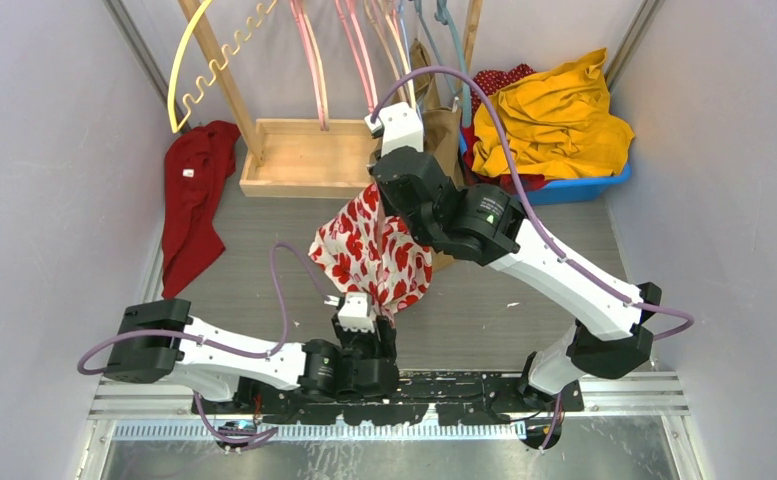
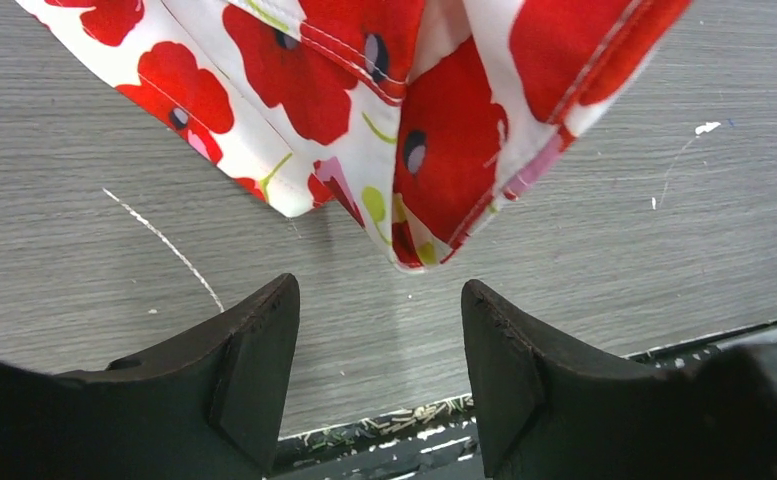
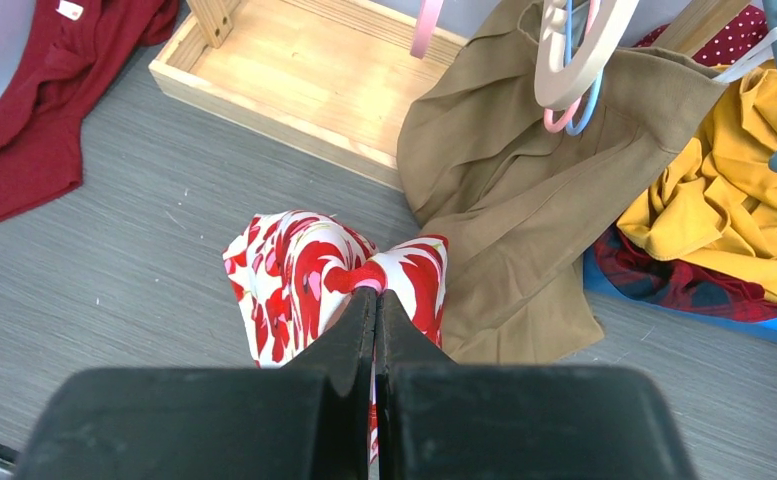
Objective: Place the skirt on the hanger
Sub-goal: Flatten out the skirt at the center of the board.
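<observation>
**No legible writing in view**

Nothing can be read in any view: no words, brands or numbers. Two marks come closest.

A small green triangle sticker [image 1: 487, 213] sits on the black joint housing of the right arm [image 1: 554, 265], toward 3 o'clock from the centre of the top view. Anything printed inside it is too small to make out.

A white tag [image 1: 188, 172] lies on the red garment [image 1: 196, 200] at 10 o'clock. Its face is too small and blurred to read there, and also in the right wrist view, where it sits at 11 o'clock.
</observation>
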Tool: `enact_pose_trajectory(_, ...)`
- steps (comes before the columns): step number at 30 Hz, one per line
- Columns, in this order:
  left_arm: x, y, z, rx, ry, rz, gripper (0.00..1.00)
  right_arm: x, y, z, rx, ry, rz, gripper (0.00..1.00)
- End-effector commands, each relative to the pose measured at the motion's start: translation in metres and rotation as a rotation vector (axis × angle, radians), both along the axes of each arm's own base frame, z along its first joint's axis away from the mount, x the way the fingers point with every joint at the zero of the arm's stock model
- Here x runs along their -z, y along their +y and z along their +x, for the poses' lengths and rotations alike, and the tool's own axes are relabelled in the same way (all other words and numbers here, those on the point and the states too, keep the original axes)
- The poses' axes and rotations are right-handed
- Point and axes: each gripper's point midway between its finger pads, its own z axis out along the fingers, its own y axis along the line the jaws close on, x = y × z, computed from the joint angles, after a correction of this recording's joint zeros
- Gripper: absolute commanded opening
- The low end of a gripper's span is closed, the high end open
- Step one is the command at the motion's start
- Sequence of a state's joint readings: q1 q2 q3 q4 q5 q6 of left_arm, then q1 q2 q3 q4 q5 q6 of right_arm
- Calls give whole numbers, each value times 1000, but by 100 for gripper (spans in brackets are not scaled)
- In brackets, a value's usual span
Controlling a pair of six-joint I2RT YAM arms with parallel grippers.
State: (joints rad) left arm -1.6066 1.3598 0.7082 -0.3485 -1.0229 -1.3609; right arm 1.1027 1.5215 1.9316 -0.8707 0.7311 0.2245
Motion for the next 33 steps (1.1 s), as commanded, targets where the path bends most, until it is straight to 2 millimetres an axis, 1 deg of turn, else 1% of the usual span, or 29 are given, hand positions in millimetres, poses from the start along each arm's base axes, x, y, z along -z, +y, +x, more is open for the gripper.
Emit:
enact_pose_trajectory(1,-13,-3,23,-79,-65,-32,61,-30,1,-3,0,-47,83,1)
enact_pose_trajectory(4,-10,-14,29,-64,-57,-48,61,-30,1,-5,-2,-48,80,1)
enact_pose_trajectory(8,-14,-25,30,-44,-65,-63,61,-32,-1,-5,0,-53,73,1)
enact_pose_trajectory(14,-16,-33,35,-45,-82,-69,60,-33,-1,-6,-9,-55,70,1)
enact_pose_trajectory(15,-15,-35,37,-45,-77,-61,58,-32,-1,-6,-11,-54,67,1)
enact_pose_trajectory(17,-10,-36,40,-44,-60,-43,47,-33,-2,-7,-11,-57,64,2)
enact_pose_trajectory(19,-7,-37,41,-36,-43,-36,31,-35,-4,-8,-13,-61,63,1)
enact_pose_trajectory(20,-5,-37,41,-34,-37,-33,21,-35,-5,-8,-13,-62,65,1)
enact_pose_trajectory(22,-4,-32,40,-27,-29,-19,3,-37,-8,-9,-13,-66,68,1)
enact_pose_trajectory(23,-7,-30,39,-22,-23,-21,0,-37,-10,-10,-11,-67,67,2)
enact_pose_trajectory(25,-13,-22,35,-3,-8,-5,0,-40,-15,-11,-4,-75,68,1)
enact_pose_trajectory(28,-28,-8,29,34,16,10,0,-44,-22,-12,4,-85,64,1)
enact_pose_trajectory(29,-29,-3,26,56,28,33,0,-46,-24,-13,6,-89,66,1)
enact_pose_trajectory(30,-43,4,23,66,36,14,0,-48,-27,-13,10,-93,66,1)
enact_pose_trajectory(33,-67,29,18,89,52,12,0,-54,-33,-15,17,-102,67,1)
